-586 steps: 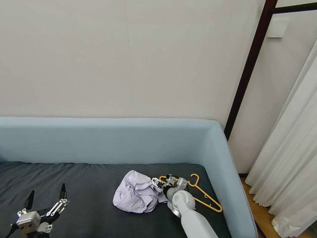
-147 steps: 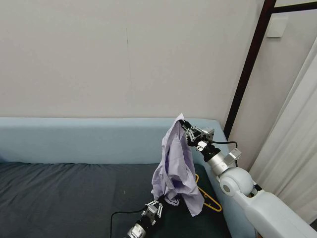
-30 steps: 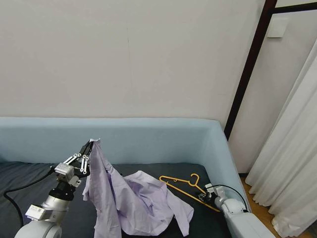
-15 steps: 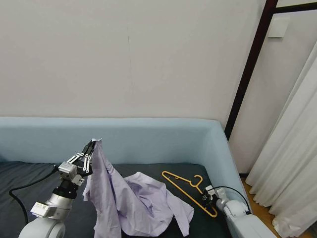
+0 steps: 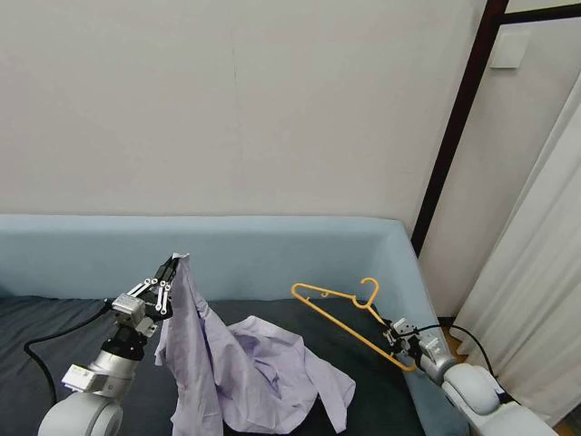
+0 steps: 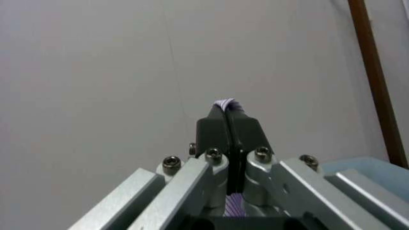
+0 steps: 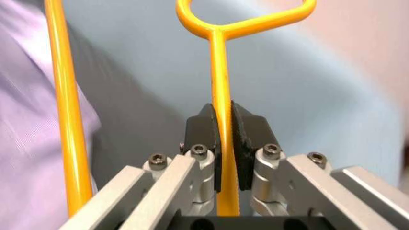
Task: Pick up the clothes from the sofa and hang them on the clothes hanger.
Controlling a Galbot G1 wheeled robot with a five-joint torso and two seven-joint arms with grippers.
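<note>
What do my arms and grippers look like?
The left arm and right arm are smooth pale grey shells with rounded joints, each trailing a black cable. The left gripper and right gripper match: silver metal links, dark socket screws, black finger pads.

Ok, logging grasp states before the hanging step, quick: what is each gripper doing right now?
Left gripper: closed on an edge of the lilac shirt, held up.
Right gripper: closed on the orange hanger.

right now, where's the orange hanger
In the head view the orange hanger is on the robot's right, held up off the sofa seat in the right tool, between the lilac shirt and the sofa arm.
</note>
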